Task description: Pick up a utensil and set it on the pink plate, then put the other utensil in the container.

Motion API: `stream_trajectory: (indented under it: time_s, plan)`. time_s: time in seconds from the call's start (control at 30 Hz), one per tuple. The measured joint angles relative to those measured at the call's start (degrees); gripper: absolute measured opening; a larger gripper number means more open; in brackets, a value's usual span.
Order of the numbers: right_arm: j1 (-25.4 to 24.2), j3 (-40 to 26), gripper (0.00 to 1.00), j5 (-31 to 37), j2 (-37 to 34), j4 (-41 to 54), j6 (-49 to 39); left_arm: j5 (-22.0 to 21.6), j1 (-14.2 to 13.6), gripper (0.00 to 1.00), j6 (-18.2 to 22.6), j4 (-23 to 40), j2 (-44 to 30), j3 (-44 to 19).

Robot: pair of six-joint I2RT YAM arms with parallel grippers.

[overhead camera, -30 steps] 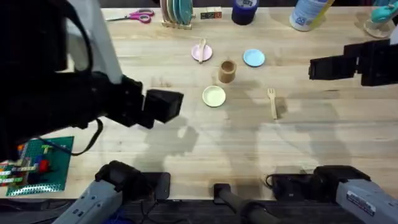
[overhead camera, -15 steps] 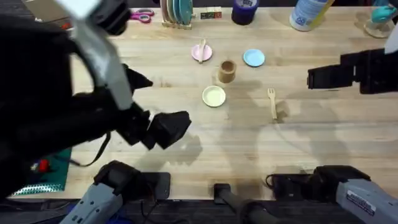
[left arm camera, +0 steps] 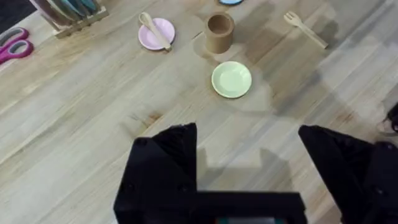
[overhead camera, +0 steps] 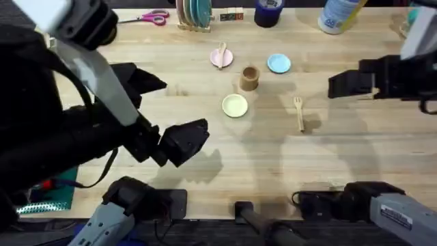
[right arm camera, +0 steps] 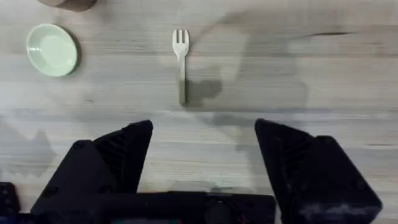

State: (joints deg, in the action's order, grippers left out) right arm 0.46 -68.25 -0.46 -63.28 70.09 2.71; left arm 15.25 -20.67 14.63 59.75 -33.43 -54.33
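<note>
One utensil, the wooden spoon (overhead camera: 222,53), lies across the pink plate (overhead camera: 220,59), so the first step reads as done. The fork (overhead camera: 299,112) lies flat on the table (overhead camera: 341,150), well apart from the container (overhead camera: 249,78), which stands upright between the plates. Right gripper (right arm camera: 202,155) hangs above the table near the fork, fingers released and empty, fork handle pointing toward the gap. Left gripper (left arm camera: 249,162) hangs spread and empty, clear of the work. Judged next: the right arm must descend, centre over the fork handle, and close.
</note>
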Motion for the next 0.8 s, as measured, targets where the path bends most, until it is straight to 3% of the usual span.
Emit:
stream_trajectory:
  time_s: [0.17,0.47,0.8]
  plan:
    - [3.1,3.9,0.995,-0.8,-2.7,-3.4,4.2,0.0,0.0,0.995,0.0,0.0,0.0,0.0]
    - [12.4,18.1,0.996,-0.9,-3.2,-18.9,12.9,0.0,0.0,0.995,0.0,0.0,0.0,0.0]
    - [13.3,23.4,0.998,4.0,-3.7,-25.3,15.3,0.0,0.0,0.996,0.0,0.0,0.0,0.0]
